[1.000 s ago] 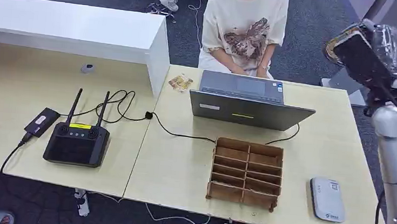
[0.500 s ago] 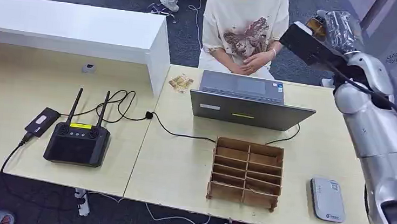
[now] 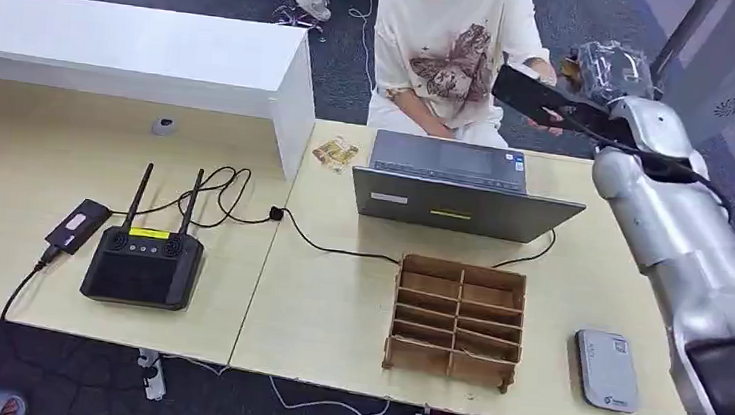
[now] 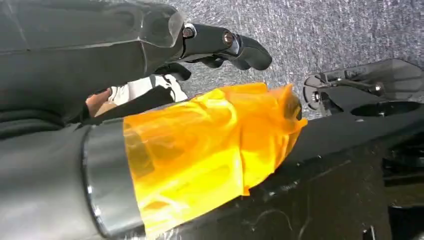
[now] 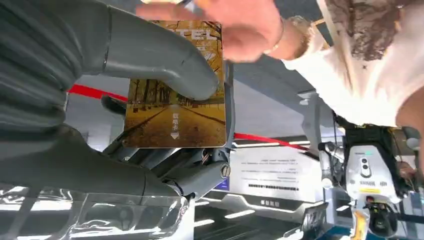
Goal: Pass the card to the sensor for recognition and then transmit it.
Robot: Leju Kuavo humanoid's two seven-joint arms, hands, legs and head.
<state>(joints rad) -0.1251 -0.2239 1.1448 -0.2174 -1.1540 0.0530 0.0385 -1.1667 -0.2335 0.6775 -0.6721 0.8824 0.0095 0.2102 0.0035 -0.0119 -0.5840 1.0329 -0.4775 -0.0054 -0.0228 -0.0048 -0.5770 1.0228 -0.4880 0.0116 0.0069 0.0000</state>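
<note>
My right hand [image 3: 604,70] is stretched out past the table's far right edge toward a seated person [image 3: 453,44]. In the right wrist view the thumb [image 5: 160,57] pins a yellow-brown card [image 5: 175,105] with an autumn-avenue picture against the darker fingers. The person's hand [image 5: 225,22] reaches in and touches the card's far end. The grey-white card sensor [image 3: 606,369] lies on the table near its front right corner, well below the hand. My left hand [image 4: 220,42] hangs over grey carpet, fingers stretched out with nothing in them.
A grey laptop [image 3: 451,185] stands open in front of the person. A wooden divided box [image 3: 456,321] sits left of the sensor. A black controller with two antennas [image 3: 143,263], cables and a white counter [image 3: 136,52] occupy the left side. Another card [image 3: 334,152] lies beside the laptop.
My right arm has swung left and down from high at the right, carrying the card toward the person. The person's hand has risen to meet the card.
</note>
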